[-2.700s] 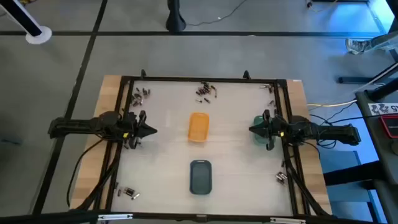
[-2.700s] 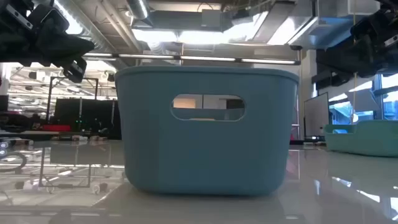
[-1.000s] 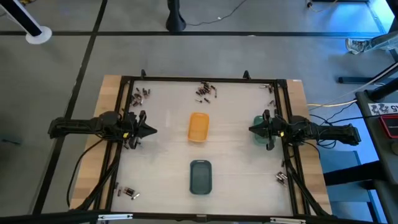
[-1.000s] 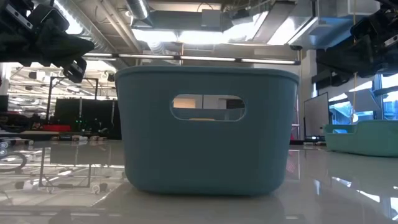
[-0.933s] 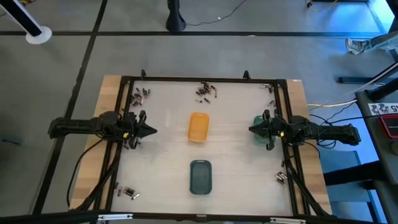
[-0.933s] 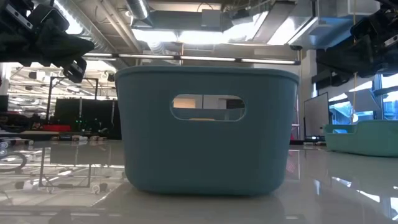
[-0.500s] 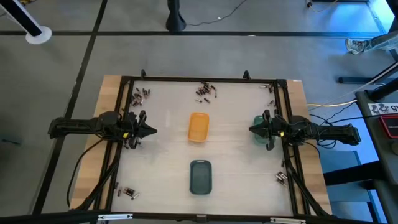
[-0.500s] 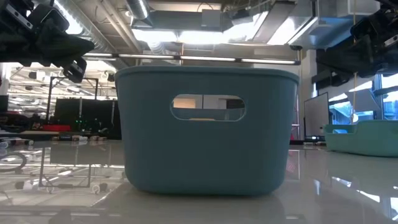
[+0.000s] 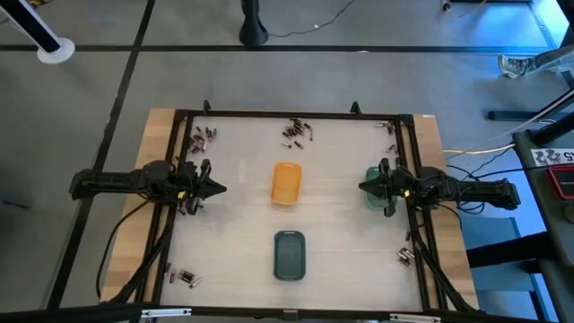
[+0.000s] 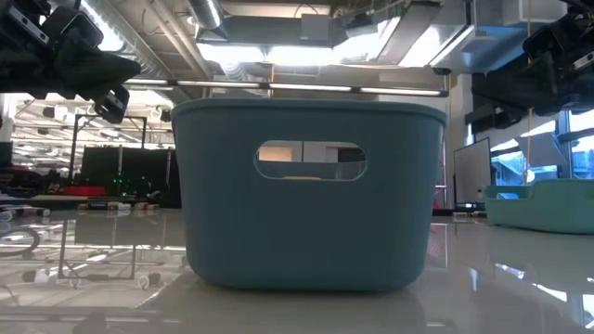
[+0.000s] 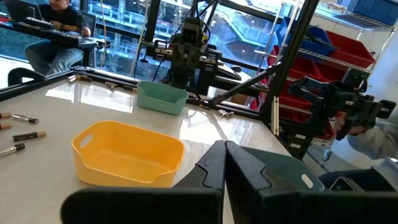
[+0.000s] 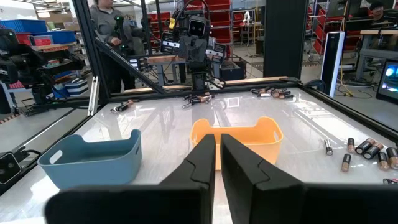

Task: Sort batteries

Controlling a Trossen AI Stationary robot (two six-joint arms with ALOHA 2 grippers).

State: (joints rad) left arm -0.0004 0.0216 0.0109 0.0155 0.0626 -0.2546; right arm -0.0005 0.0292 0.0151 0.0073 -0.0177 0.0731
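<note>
Small dark and silvery batteries lie in loose clusters on the white table: far left (image 9: 204, 136), far middle (image 9: 297, 132), far right (image 9: 391, 128), near left (image 9: 185, 277) and near right (image 9: 406, 256). More batteries (image 12: 364, 149) show in the right wrist view. My left gripper (image 9: 218, 188) hovers shut over the table's left side, pointing level at the orange tray (image 9: 286, 182). My right gripper (image 9: 363, 187) hovers shut over the right side, above the green tray (image 9: 373, 186). Both sets of fingers (image 11: 224, 163) (image 12: 217, 155) hold nothing.
A slate-blue tray (image 9: 289, 255) stands near the front middle and fills the low view (image 10: 306, 195). A black frame (image 9: 287, 115) runs around the table. People stand and sit in the room beyond the table (image 11: 53, 31) (image 12: 109, 25).
</note>
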